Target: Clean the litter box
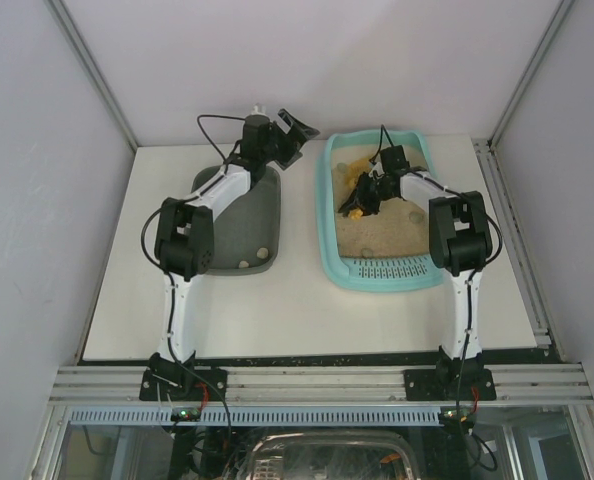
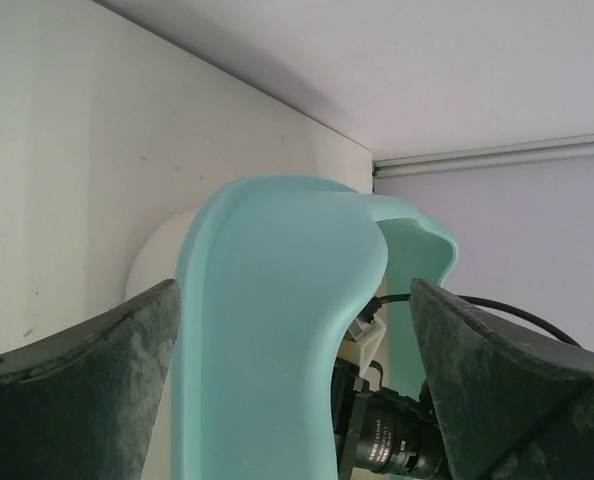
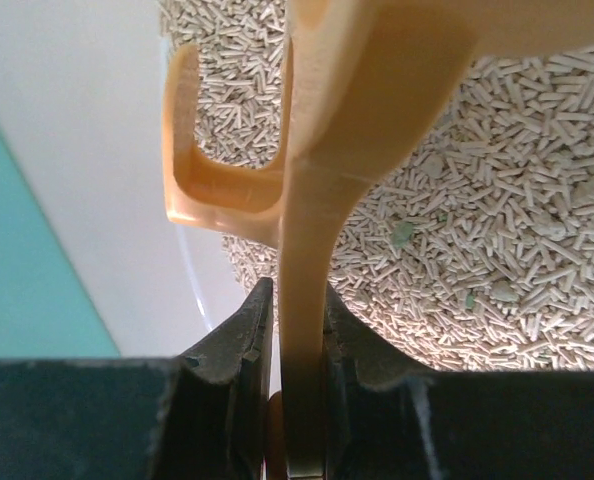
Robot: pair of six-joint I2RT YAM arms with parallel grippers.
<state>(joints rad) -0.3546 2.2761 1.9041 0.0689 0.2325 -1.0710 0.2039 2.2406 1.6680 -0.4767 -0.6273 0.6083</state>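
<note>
Two tools: right tool [image 3: 295, 300] clamped on orange plastic scoop [image 3: 312, 180] (over light-teal rectangular plastic litter box [image 1: 323, 215]); left tool [image 1: 299, 135] wide open.

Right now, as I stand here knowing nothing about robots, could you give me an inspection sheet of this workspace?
Surface: pale table carrying both containers.
Job's things: teal litter box holds beige litter with a few clumps; an orange scoop is down in it.
Clutter: dark grey tub beside the box, with small lumps inside.
Tools: left tool open, at the box's far corner rim; right tool shut on the scoop's handle.
Cables: black cables loop off both arms; no snag seen.
Surroundings: plain walls on three sides, metal rail at the near edge.
</note>
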